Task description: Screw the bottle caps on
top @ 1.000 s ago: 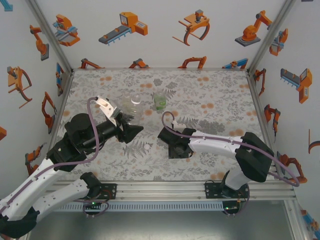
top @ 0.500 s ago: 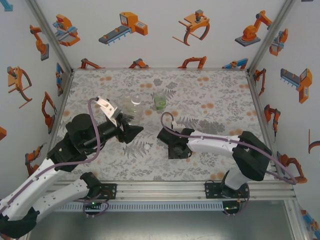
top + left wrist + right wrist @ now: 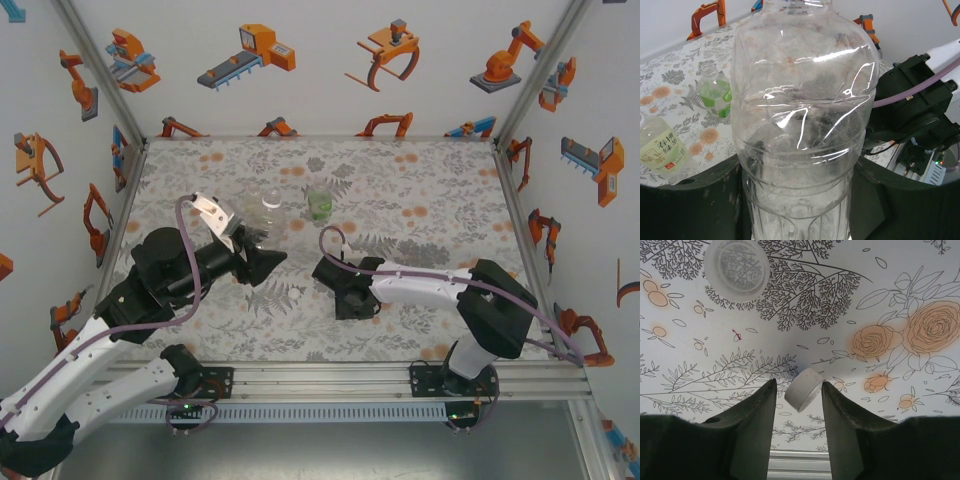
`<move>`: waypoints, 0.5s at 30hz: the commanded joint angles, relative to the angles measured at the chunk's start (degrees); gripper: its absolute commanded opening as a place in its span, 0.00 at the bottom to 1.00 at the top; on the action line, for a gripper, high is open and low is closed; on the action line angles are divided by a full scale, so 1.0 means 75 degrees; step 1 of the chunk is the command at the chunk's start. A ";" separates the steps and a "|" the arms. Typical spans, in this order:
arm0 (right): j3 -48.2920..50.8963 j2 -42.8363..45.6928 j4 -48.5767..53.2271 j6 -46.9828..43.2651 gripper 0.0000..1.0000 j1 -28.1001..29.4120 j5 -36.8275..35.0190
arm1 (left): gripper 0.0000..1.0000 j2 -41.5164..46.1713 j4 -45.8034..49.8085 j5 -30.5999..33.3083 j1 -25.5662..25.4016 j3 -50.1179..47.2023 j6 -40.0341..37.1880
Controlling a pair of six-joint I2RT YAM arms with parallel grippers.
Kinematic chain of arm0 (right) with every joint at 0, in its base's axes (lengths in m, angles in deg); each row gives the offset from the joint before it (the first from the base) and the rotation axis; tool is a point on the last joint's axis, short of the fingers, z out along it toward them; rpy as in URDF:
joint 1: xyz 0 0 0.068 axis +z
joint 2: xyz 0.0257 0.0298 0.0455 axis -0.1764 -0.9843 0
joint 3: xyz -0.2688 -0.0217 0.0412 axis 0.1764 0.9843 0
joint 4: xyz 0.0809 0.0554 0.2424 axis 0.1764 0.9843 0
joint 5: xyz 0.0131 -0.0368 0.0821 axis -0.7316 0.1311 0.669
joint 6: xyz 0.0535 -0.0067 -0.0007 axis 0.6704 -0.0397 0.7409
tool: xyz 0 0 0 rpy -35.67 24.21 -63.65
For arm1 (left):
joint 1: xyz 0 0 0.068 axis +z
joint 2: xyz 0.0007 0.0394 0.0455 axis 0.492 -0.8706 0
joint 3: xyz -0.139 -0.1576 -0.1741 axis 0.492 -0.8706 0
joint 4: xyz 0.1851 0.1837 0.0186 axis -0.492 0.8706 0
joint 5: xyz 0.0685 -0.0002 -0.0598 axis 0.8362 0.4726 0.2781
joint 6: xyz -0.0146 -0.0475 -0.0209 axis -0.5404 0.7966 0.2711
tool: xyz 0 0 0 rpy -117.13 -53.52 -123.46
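Note:
My left gripper (image 3: 240, 240) is shut on the colourless bottle (image 3: 800, 125), which stands upright between its dark fingers (image 3: 685, 200) with its open neck cut off at the top edge. The bright green bottle (image 3: 320, 205) and the pale yellow-green bottle (image 3: 270, 203) stand behind it on the table, both uncapped. My right gripper (image 3: 797, 390) is low over the table, open, with a white bottle cap (image 3: 802, 388) tilted on edge between its jaws. That cap touches the right finger, with a small gap to the left one. A second cap (image 3: 736, 268) lies open side up farther off.
The flowered table cover (image 3: 420, 190) has free room to the back right. The aluminium rail (image 3: 320, 375) runs along the near edge, close behind my right gripper (image 3: 342, 292). The walls of the enclosure stand on three sides.
My right gripper has crept slightly left along the table and its jaws have narrowed a little around the cap. The left arm and its bottle have held still.

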 commanded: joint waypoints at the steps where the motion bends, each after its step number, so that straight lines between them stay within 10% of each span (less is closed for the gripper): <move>1: -0.0022 -0.0101 -0.0080 0.0062 0.38 0.0046 0.0052 | 0.01 0.0028 -0.0271 0.0052 0.0032 -0.0064 0.0065; 15: 0.0177 -0.0321 -0.0500 0.0069 0.30 -0.0042 0.0416 | 0.01 0.0087 -0.0269 0.0025 0.0030 -0.0082 0.0144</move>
